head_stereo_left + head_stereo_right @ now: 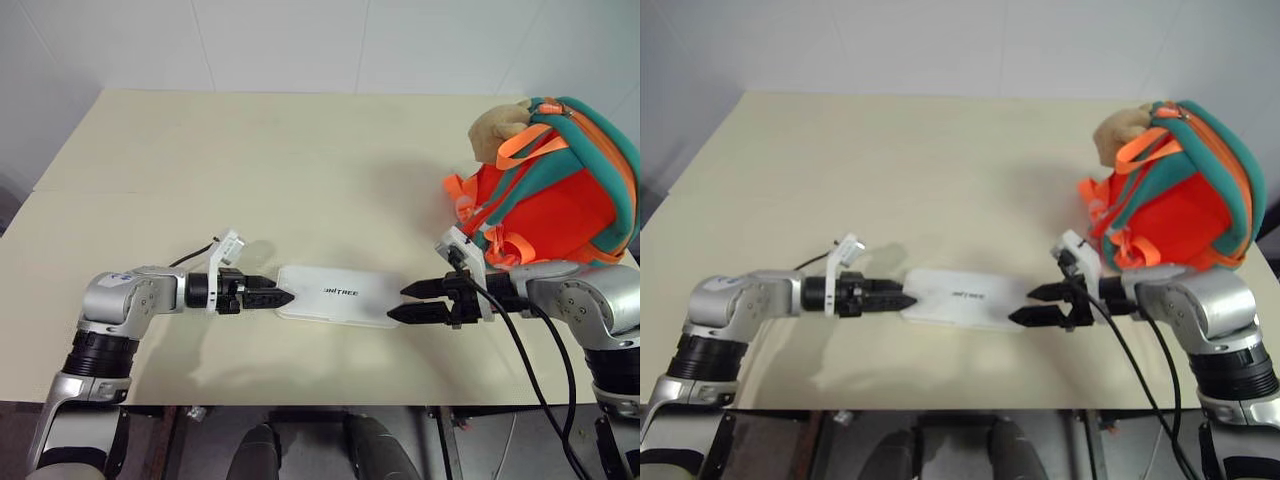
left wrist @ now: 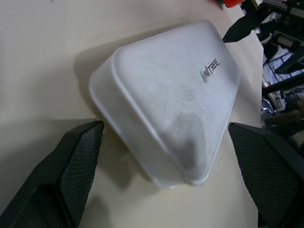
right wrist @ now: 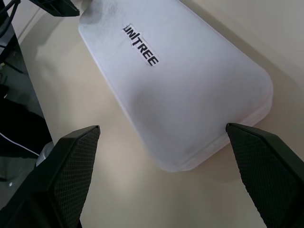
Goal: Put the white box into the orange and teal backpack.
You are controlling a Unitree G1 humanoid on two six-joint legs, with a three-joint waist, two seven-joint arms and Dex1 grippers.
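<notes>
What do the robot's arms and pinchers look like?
Shiny silver arms with black ribbed rings. Each ends in a small white block and two black pointy fingers: the left gripper and the right gripper. Black cables trail from the right arm.

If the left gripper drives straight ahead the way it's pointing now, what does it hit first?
Most likely the near short end of the white box. The left gripper aims along the box, its open fingers flanking that end, not touching yet.

Left gripper [image 1: 280, 297] open, right gripper [image 1: 402, 302] open, tips facing inward, apparently level
</notes>
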